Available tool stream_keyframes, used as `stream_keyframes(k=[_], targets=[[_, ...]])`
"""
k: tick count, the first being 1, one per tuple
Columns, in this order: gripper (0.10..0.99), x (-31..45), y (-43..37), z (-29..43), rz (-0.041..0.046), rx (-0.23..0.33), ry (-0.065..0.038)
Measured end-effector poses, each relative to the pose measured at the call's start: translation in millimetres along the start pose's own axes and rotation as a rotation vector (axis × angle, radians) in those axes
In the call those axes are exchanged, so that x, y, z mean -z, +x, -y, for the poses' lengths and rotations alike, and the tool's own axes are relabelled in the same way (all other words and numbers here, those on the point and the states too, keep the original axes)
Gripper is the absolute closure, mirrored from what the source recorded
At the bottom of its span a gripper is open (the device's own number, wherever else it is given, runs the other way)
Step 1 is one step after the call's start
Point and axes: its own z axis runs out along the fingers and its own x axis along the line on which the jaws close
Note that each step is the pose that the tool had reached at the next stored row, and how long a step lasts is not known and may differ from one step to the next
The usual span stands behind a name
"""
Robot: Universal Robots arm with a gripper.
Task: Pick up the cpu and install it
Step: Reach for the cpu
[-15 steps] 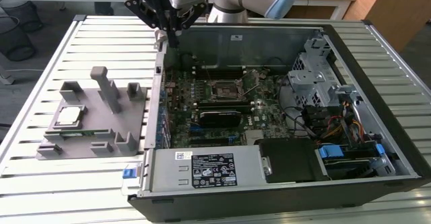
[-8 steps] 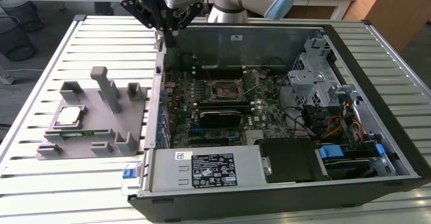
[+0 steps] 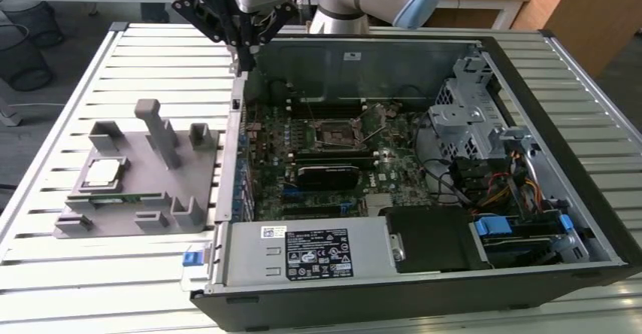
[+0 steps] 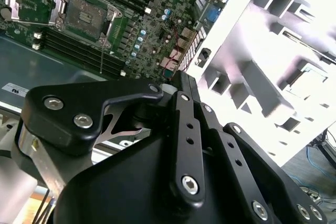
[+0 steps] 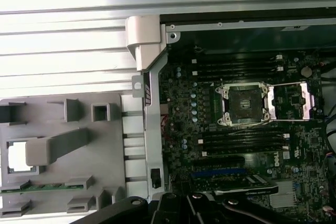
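- Grey throughout: finding a moulded plastic fixture (image 3: 120, 214) sitting on the slatted metal worktop (image 3: 150, 48), at the exterior view's left, just beside the open computer case (image 3: 401, 304).
- Spotting the cpu (image 3: 104, 171) lying flat in a square pocket of that fixture, silver top facing up.
- Noting a green memory stick (image 3: 116, 197) sitting in a long slot just beside the cpu.
- Seeing a tall post (image 3: 161, 135) of the fixture rising between the cpu and the near wall of the case, standing in the straight line from pocket to case.
- Looking into the case: finding the motherboard (image 3: 392, 161) lying flat on its floor, with the cpu socket (image 5: 242, 103) lying open, its metal frame flipped to one side and its dark bed exposed.
- Noting memory slots running along both sides of the socket, and a black card (image 3: 326, 176) crossing the board just beside it.
- Seeing a boxy power supply (image 3: 311, 251) filling the case edge nearest the exterior camera.
- Finding the gripper (image 3: 243, 52) hanging above the case's far corner on the fixture side, well apart from the cpu and not touching it.
- Failing to tell how far the gripper is spread; black linkages are blocking much of the sight in the second wrist view.
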Motion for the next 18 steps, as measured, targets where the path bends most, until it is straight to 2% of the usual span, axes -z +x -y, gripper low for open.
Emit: stream_keyframes(k=[18], targets=[[0.98, 0.6, 21.5, 1.6, 0.0, 0.0, 0.0]])
